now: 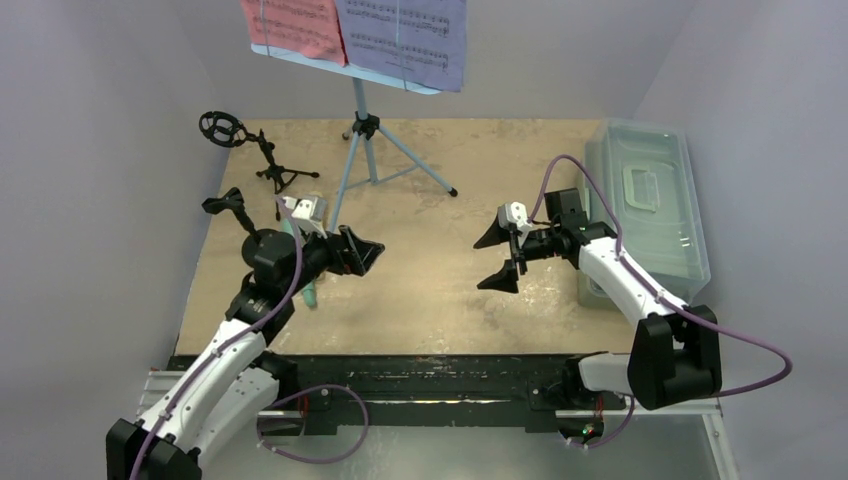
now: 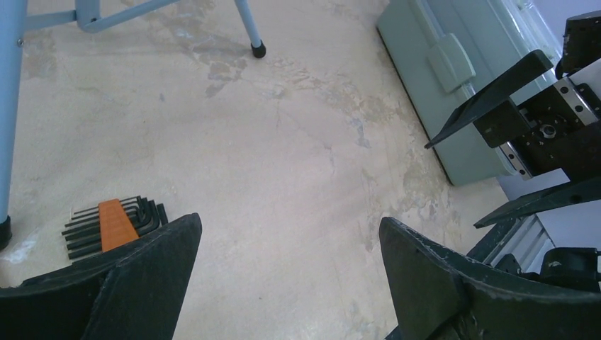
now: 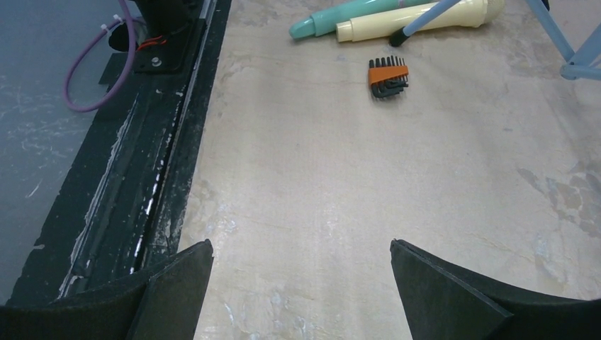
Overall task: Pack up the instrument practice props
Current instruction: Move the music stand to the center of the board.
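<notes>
Packing not begun. Left fingers (image 1: 362, 250) and right fingers (image 1: 493, 237) wide, empty, above surface (image 1: 440, 300). Stand (image 1: 362, 130) upright at rear, pages (image 1: 400, 35) on it; mics (image 3: 425, 18) lying by left arm; tub (image 1: 650, 200) at right, lid shut. Next, probably: unlatch lid or grasp mic. Pages show staves only; no brand legible.

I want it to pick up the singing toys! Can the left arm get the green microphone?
Probably yes. The left gripper is open, and the green microphone lies uncovered close by that arm, though behind the gripper.
</notes>
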Controlling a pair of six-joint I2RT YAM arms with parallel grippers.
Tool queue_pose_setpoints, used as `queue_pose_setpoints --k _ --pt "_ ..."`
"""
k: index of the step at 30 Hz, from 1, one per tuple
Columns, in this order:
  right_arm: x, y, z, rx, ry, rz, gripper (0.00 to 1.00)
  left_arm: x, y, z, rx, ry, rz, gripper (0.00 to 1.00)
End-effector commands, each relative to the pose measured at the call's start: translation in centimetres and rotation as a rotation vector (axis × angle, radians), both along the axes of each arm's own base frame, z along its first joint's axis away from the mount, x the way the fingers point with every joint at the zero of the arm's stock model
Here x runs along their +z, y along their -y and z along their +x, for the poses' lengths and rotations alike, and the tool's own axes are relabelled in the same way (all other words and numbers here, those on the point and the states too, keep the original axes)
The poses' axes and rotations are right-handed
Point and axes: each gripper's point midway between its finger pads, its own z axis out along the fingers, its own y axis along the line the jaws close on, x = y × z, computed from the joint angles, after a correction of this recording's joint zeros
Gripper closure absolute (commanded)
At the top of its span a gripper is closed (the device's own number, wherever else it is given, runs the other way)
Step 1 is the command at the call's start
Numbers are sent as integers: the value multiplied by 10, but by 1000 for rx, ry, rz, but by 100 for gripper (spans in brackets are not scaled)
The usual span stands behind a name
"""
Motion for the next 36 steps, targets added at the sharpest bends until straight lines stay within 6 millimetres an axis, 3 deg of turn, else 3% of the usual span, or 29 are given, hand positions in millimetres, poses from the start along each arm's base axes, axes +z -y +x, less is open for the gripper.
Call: queue_pose_setpoints --k 1,14,36 --pt "8 1 10 -5 41 -3 1 23 6 14 15 125 -2 4" --pt "6 3 11 -9 42 -10 1 26 19 26 3 164 -110 0" --pt "4 4 11 -6 40 -15 1 24 51 32 -83 241 74 3"
